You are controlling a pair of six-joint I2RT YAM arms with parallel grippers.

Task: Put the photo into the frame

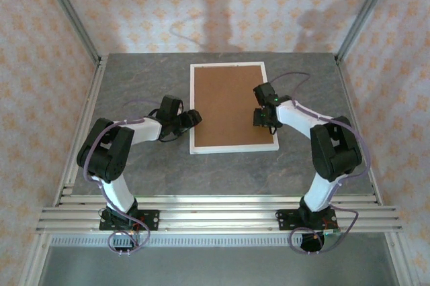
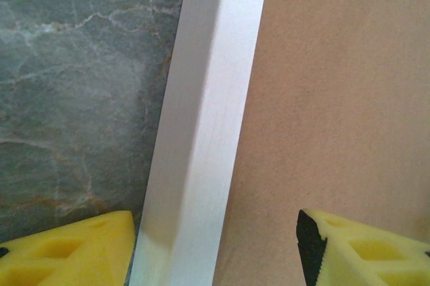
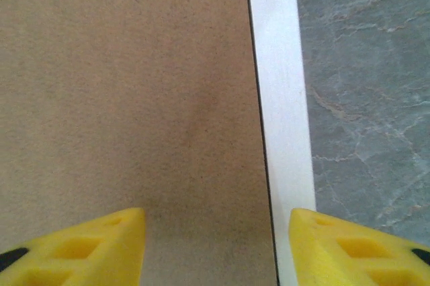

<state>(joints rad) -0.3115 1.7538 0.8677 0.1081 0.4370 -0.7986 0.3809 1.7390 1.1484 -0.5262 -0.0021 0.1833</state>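
At the near edge, metal bars [image 1: 215,215] carry the bases of both arms. The left arm [image 1: 111,158] rises from its base and reaches inward and away, and the right arm [image 1: 332,155] mirrors it on the other side. Between them lies bare grey marbled table [image 1: 222,172].

Further out, the left gripper [image 1: 191,118] sits at the left side of the frame [image 1: 232,148], about halfway along that side. In its wrist view its yellow fingers [image 2: 74,246] are spread wide, one over the table and the other over the brown board [image 1: 228,101], with the white border running between them. Whether they touch the border I cannot tell.

The right gripper [image 1: 265,119] hangs over the frame's right side, in its nearer half. Its own fingers [image 3: 87,246] are also spread wide, one above the board and one above the table, with the right border between them and nothing held.

The frame lies flat on the table, in the middle and toward the far half, its long sides running away from the arms. The brown board fills the whole opening inside the white border. Beyond the far end is a strip of table, then the patterned wall [image 1: 222,4]
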